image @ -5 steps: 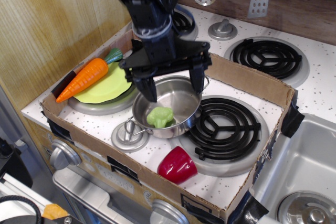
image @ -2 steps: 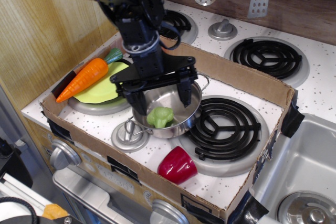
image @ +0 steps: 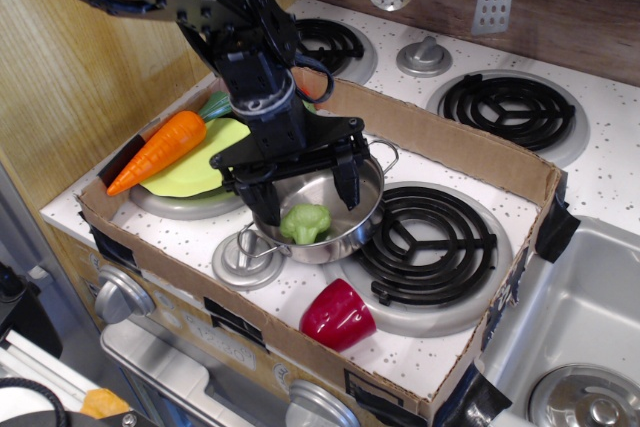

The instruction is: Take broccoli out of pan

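Observation:
The light-green broccoli [image: 304, 222] lies inside the shiny steel pan [image: 352, 230], near its front wall. The pan stands on the speckled stove top inside a cardboard frame, with wire loop handles at its front left and back right. My black gripper [image: 308, 202] hangs over the pan with its jaws open wide. One finger [image: 262, 206] is at the pan's left rim and the other [image: 349, 182] reaches into the pan behind the broccoli. The fingers do not touch the broccoli.
An orange carrot [image: 158, 151] lies on a yellow-green plate [image: 175, 205] at the left. A grey stove knob [image: 240, 264] sits by the pan's front. A red cup [image: 338, 314] lies in front. A black burner [image: 430, 243] is right of the pan. Cardboard walls [image: 470, 152] surround the area.
The gripper has moved down and to the left toward the pan, jaws still open. The broccoli and pan have not moved.

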Robot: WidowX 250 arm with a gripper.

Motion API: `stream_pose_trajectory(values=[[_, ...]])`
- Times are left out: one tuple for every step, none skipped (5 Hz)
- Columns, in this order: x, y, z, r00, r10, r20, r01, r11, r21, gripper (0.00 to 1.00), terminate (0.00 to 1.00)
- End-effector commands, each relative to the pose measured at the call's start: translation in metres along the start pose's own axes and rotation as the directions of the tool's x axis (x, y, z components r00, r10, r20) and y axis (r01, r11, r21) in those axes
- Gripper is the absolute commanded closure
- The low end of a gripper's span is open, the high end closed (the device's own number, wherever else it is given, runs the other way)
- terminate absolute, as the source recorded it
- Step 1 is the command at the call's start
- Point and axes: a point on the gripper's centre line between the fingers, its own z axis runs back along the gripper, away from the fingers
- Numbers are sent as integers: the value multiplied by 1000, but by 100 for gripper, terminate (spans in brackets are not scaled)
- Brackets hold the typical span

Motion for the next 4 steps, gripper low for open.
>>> stream_pose_trajectory(values=[[11,-1,-5,1000,17,26,-16,999,-36,0,0],[9,-3,-13,999,25,27,-23,998,-55,0,0],[4,-3,-16,999,29,38,-27,998,-58,0,0],[-5,-4,-16,998,51,47,-49,998,-44,0,0]])
